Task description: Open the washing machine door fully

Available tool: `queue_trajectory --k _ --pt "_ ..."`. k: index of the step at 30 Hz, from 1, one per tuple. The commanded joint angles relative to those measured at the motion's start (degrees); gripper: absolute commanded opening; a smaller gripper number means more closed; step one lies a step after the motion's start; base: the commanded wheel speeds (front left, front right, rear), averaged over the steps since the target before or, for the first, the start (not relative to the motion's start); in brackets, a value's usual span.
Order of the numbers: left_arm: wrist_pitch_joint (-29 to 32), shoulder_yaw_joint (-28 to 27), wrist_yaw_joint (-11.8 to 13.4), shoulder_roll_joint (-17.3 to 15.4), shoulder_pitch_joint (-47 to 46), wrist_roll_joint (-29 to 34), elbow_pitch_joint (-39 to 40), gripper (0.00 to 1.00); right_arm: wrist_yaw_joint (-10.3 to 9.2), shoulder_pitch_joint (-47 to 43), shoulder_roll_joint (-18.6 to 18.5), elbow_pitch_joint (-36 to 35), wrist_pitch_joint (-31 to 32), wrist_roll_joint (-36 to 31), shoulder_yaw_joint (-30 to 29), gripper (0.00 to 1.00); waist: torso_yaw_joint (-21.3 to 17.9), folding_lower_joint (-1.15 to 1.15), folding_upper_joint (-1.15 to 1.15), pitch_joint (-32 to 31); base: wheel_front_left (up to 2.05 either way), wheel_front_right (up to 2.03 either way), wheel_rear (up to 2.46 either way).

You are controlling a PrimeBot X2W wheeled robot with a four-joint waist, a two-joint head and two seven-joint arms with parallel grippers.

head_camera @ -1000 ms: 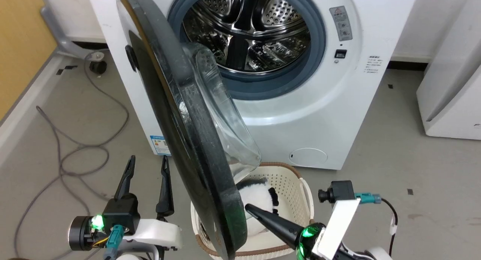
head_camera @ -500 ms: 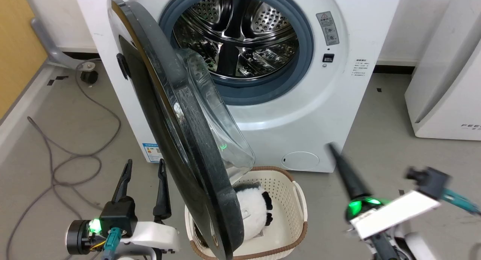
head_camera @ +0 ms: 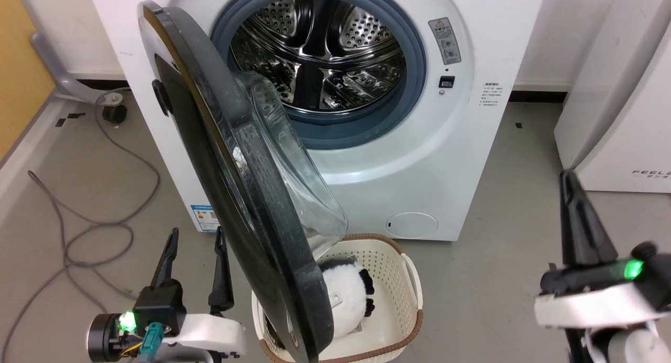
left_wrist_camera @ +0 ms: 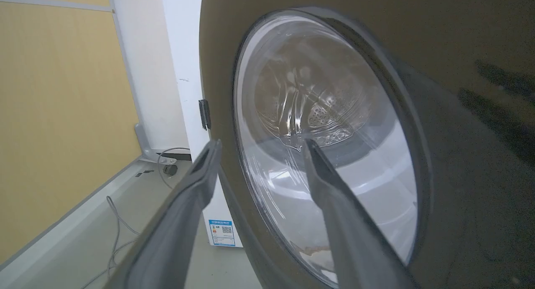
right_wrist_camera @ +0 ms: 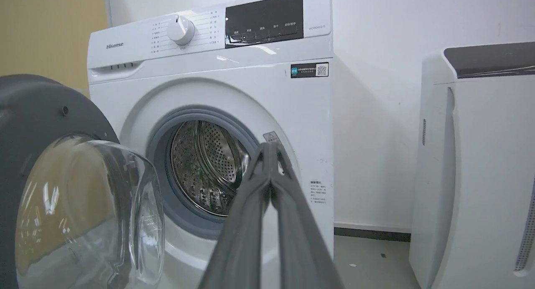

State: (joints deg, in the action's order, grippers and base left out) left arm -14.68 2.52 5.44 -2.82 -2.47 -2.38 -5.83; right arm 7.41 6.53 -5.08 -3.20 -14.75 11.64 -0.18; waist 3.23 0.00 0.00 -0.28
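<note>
The washing machine door (head_camera: 246, 195) is about half open, just right of the left gripper (head_camera: 196, 232), which is spread wide and empty. The right gripper (head_camera: 567, 177), pinched together on nothing, is far off. More pushing is left.

The right gripper (right_wrist_camera: 269, 155) holds its fingertips pressed together in front of the washing machine (right_wrist_camera: 217, 84). The door (right_wrist_camera: 75, 197) stands open at left. A white appliance (right_wrist_camera: 472, 176) stands at right.
</note>
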Motion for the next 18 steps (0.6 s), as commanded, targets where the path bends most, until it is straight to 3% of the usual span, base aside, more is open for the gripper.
queue_trajectory --k 1,4,12,13,14,15,18 --pt "-0.3 -0.2 0.2 -0.1 0.7 -0.2 0.1 1.0 0.08 -1.4 0.2 -0.6 -0.2 -2.1 -0.2 0.0 0.0 0.0 0.0 0.0 0.0 0.0 0.0" --pt "-0.3 -0.3 0.2 -0.1 0.8 -0.2 0.2 1.0 0.08 -3.8 1.0 -0.1 -0.2 -7.4 -0.6 0.0 -0.2 0.0 0.0 -0.1 0.0 0.0 0.0" --pt "-0.3 -0.3 0.2 -0.1 0.9 -0.3 0.1 1.0 0.08 -8.7 2.1 5.2 -0.2 -8.5 -0.2 0.0 -0.1 0.0 0.0 -0.3 0.0 0.0 0.0" --pt "-0.3 -0.3 0.2 -0.1 1.0 -0.3 0.1 1.0 0.08 -9.1 2.2 6.1 -0.2 -8.0 -0.1 0.16 -0.1 0.0 0.0 -0.3 0.0 0.0 0.0" --pt "-0.3 -0.3 0.2 -0.1 1.0 -0.3 0.0 1.0 0.08 -9.4 2.2 7.0 -0.2 -7.3 0.0 0.51 -0.1 0.0 0.0 -0.3 0.0 0.0 0.0" --pt "-0.3 -0.3 0.2 -0.1 1.0 -0.4 0.0 1.0 0.08 -9.5 2.2 7.7 -0.2 -6.4 -0.1 1.0 0.0 0.0 0.0 -0.2 0.0 0.0 0.0" --pt "-0.3 -0.3 0.2 -0.1 1.0 -0.4 0.0 1.0 0.08 -9.4 2.2 9.3 -0.2 -5.2 -0.3 1.0 0.1 0.0 0.0 -0.1 0.0 0.0 0.0"
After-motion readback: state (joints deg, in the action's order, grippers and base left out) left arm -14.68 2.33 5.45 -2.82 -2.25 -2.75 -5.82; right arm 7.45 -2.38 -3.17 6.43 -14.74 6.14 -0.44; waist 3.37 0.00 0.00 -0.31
